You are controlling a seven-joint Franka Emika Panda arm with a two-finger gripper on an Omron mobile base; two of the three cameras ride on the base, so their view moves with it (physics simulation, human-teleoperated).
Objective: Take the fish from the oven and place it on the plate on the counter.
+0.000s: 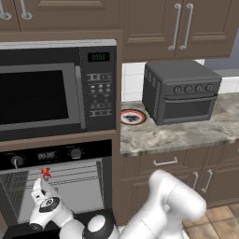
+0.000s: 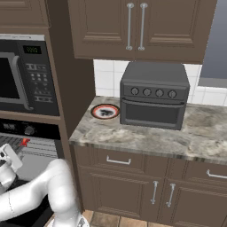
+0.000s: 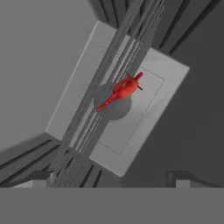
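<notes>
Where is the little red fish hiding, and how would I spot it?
Find the big black oven low in the wall, under the microwave. Its door is open, and a wire rack runs across the pale grey inside. The fish sits on that rack: tiny and bright red-orange, the one spot of colour among grey bars.

Both base views look forward and down from behind the arm, left and right, sharing the oven [image 1: 56, 186], the counter [image 1: 186, 133] and the plate [image 1: 133, 117], while the hand view peers closely along the end effector [image 3: 111, 177] onto the oven's wire rack [image 3: 105, 96].
</notes>
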